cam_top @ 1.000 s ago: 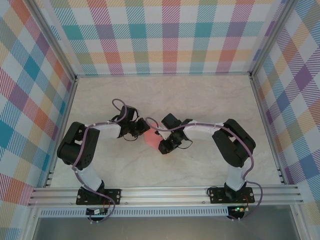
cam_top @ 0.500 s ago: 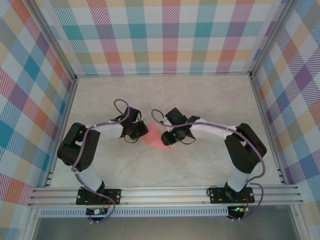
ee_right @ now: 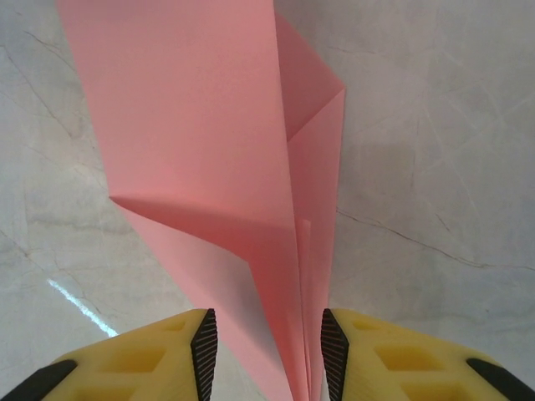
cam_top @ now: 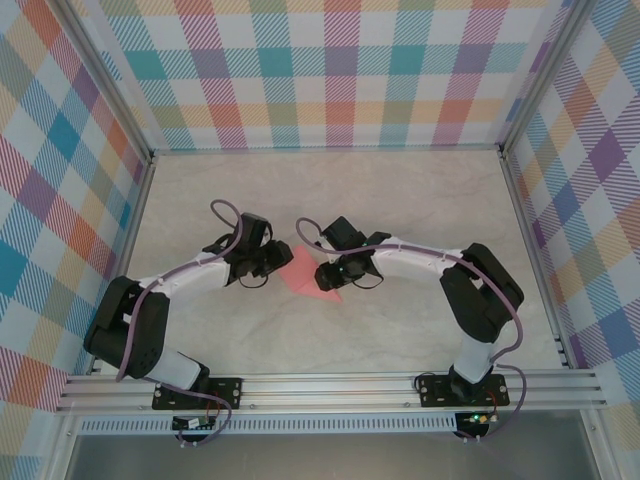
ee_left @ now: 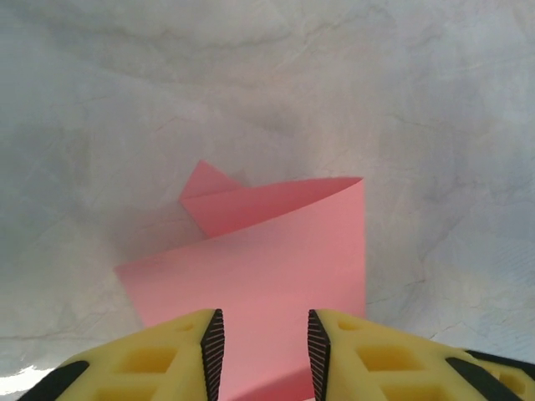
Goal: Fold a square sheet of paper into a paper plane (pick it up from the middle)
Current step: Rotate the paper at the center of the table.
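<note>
Pale marbled desk (cam_top: 420, 200) within plaid walls (cam_top: 340, 70). Mid-desk, pink part-folded paper wedge (cam_top: 305, 275), edges beneath left end effector (ee_left: 261, 359) and right end effector (ee_right: 265, 351), both narrowly parted, unclamped. Could spring unfolded, or snag and slide askew.

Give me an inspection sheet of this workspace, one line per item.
Surface: pale marbled tabletop.
Job's things: pink sheet of paper, folded to a pointed wedge, between the grippers.
Clutter: nothing seen.
Grippers: left gripper and right gripper both open, paper lying beneath the fingers.
Cables: purple cables looped along both arms.
Surroundings: plaid walls, aluminium frame.
</note>
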`<state>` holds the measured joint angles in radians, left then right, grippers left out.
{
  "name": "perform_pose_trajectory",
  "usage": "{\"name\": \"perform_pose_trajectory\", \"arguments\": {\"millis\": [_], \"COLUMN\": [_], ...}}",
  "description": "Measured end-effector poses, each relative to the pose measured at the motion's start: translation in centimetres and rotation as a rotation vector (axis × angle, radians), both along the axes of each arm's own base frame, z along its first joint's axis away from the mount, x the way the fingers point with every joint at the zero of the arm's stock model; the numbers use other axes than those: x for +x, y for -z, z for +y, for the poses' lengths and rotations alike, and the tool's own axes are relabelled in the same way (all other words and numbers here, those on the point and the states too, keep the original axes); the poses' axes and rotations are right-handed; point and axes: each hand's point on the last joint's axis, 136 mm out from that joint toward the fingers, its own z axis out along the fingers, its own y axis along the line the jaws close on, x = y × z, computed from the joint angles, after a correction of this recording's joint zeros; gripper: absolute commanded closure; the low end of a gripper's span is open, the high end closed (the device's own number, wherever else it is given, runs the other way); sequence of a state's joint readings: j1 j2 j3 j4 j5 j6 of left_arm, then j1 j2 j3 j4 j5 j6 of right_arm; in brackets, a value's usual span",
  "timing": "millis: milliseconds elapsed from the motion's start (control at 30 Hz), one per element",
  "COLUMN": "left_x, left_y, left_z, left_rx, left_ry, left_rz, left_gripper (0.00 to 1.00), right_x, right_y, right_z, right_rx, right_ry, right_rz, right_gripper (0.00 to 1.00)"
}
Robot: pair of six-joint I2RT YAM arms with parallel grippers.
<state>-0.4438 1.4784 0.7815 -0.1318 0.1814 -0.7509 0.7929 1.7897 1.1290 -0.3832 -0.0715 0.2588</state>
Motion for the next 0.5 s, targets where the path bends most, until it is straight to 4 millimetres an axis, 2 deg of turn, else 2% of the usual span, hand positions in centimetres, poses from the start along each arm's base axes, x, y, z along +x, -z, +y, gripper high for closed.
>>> {"name": "perform_pose_trajectory", "arguments": {"millis": [200,367,500], "left_x": [-2.0,-3.1,-3.8], "left_y": [1.8,1.9,2.1], "left_z": [0.6,0.6,0.4], "left_rx": [-0.001,-0.024,-0.056], "left_ry": [-0.002,0.009,0.016], "left_rz": [0.057,0.068,0.073], "left_gripper": [0.59,0.57,0.55], "right_x": [0.8,0.9,1.1], "right_y": [1.5,2.8,2.8], "right_z": [0.4,0.0,-0.1], "right_rx": [-0.019,-0.018,0.016], "right_ry": [0.035,0.077,0.116], "right_rz": [0.029,0.09,0.139], "right_gripper": [0.61,0.64,0.68]}}
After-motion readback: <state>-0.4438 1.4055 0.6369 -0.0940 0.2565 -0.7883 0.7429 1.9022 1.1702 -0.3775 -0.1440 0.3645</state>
